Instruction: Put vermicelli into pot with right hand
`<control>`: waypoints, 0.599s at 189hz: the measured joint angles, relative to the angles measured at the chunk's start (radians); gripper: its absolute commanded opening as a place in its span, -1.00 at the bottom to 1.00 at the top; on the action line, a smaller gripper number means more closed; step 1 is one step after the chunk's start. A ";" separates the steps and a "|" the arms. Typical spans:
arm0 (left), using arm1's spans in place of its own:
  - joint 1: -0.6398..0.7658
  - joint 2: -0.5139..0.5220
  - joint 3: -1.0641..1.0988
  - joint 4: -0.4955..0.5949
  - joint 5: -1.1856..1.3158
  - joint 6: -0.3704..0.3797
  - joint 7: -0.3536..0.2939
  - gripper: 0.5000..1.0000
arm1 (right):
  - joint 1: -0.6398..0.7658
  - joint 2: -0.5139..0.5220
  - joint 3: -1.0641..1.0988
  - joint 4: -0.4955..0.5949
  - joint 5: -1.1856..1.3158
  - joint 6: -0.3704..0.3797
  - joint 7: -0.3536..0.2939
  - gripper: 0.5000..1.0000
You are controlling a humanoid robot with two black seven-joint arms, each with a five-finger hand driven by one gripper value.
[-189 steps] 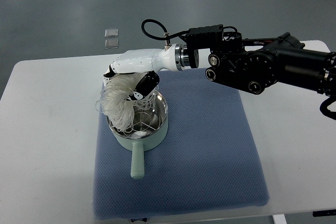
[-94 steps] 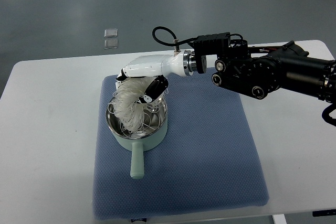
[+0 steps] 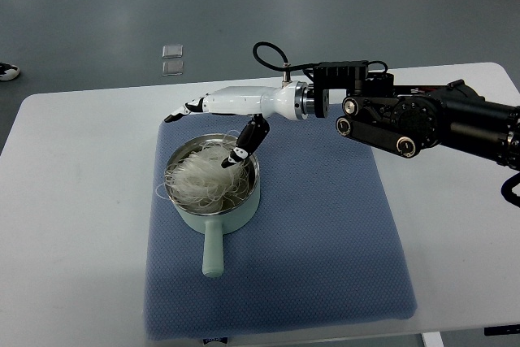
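Vermicelli [image 3: 203, 178] lay heaped inside pot [image 3: 213, 193], strands over pot's left rim, right hand [image 3: 223, 115] hovered above pot's far rim, fingers [image 3: 180, 112] spread, empty.

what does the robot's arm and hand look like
The right hand has a glossy white shell with black-and-white fingers tipped in black. A silver ring joins it to a bulky black arm with round silver joint caps. A black cable loops over the wrist.
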 measured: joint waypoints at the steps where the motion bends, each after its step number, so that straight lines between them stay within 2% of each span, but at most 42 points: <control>1: 0.000 0.000 0.000 0.000 0.000 0.000 0.000 1.00 | 0.000 -0.004 0.007 0.000 0.003 0.006 0.000 0.68; 19: 0.000 0.000 0.000 0.000 0.000 0.000 0.000 1.00 | -0.007 -0.031 0.079 0.001 0.028 0.048 0.000 0.69; 65: 0.000 0.000 0.000 0.000 0.000 0.001 0.000 1.00 | -0.086 -0.101 0.259 0.003 0.078 0.093 0.000 0.70; 85: 0.000 0.000 0.000 0.000 0.000 0.000 0.000 1.00 | -0.145 -0.133 0.309 0.003 0.172 0.139 -0.002 0.70; 98: 0.000 0.000 0.000 0.000 0.000 0.001 0.000 1.00 | -0.190 -0.160 0.353 0.003 0.292 0.171 -0.046 0.70; 113: 0.000 0.000 0.000 0.000 0.000 0.001 0.000 1.00 | -0.225 -0.180 0.399 0.000 0.438 0.192 -0.137 0.70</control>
